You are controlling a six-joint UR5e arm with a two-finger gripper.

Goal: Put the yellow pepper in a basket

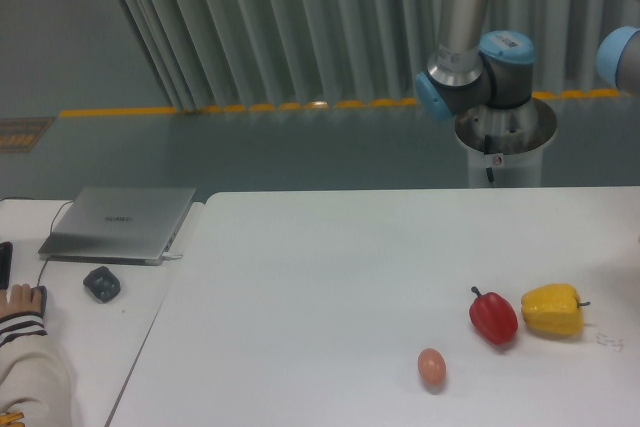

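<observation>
Camera view: the tool is out of frame (only arm joints show), the yellow pepper (552, 310) untouched on the table (330, 277).

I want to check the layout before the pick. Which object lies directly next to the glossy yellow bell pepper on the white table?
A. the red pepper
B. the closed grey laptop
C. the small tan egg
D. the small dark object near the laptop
A: the red pepper lies just left of the glossy yellow bell pepper; the small tan egg lies farther left and nearer the camera.
</observation>
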